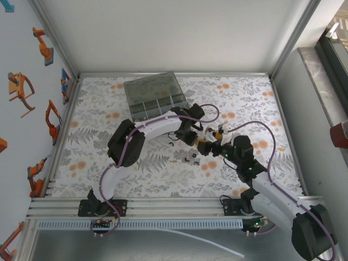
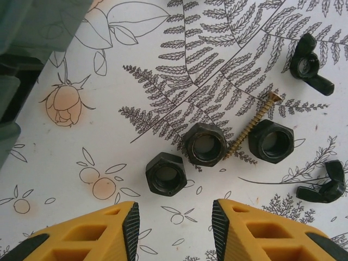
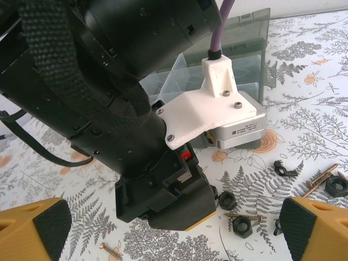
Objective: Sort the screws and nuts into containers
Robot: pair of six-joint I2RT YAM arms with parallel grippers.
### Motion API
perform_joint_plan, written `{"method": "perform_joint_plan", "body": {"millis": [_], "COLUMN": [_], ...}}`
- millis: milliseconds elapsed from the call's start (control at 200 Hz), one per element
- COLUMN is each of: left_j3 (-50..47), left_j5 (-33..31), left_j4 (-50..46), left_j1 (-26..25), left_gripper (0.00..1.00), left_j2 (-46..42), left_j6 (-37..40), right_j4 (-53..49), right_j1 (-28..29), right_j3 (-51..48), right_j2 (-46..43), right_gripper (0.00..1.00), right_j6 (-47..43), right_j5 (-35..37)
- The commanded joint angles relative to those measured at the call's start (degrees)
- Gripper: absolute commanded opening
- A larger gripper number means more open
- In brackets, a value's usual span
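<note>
Black nuts point(image 2: 205, 144) lie loose under the left gripper point(image 2: 175, 228), jaws parted, empty, seemingly to straddle one; right gripper point(image 3: 175, 231) gapes, empty.

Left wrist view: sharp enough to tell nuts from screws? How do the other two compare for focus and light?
Left wrist: yes, evenly lit, soft shadows, hex nuts and brass screw crisp, organiser box blurred at the corner. Right wrist: the left arm, close-up, is dark and soft; fasteners behind it readable. Top external: even light, they are too small to distinguish.
</note>
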Motion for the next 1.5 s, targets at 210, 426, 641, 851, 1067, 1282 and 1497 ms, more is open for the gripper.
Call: {"method": "perform_joint_plan", "body": {"millis": [210, 426, 641, 851, 1067, 1282, 1497], "left_j3": [5.65, 5.66, 6.2, 7.13, 6.98, 4.47, 3.08], "left_j5": [-0.24, -0.73, -0.84, -0.88, -1.81, -2.62, -4.99], "left_j4": [-3.99, -4.32, -4.39, -4.73, -4.99, -2.73, -0.33], "left_j1": [-0.01, 0.0, 0.01, 0.1, 0.19, 1.33, 5.93], "left_gripper": [0.37, 0.37, 0.37, 0.35, 0.25, 0.19, 0.18], "left_j2": [3.52, 4.05, 5.34, 6.49, 5.24, -1.91, -7.02], "left_j6": [0.81, 0.46, 0.45, 0.46, 0.28, -0.07, 0.54], "right_j4": [0.46, 0.51, 0.77, 0.77, 0.94, 2.04, 4.11], "right_j1": [-0.35, -0.35, -0.35, -0.31, -0.36, -0.35, -0.35], "right_j3": [-0.52, -0.56, -0.65, -0.65, -0.65, -0.83, -0.81], "right_j2": [-0.35, -0.31, -0.29, -0.24, -0.14, 0.23, 1.8], "right_gripper": [1.0, 1.0, 0.99, 1.0, 1.0, 1.0, 1.0], "right_j6": [0.71, 0.66, 0.62, 0.65, 0.6, 0.78, 1.4], "right_j5": [-1.01, -1.18, -1.21, -1.36, -1.32, -2.11, -3.35]}}
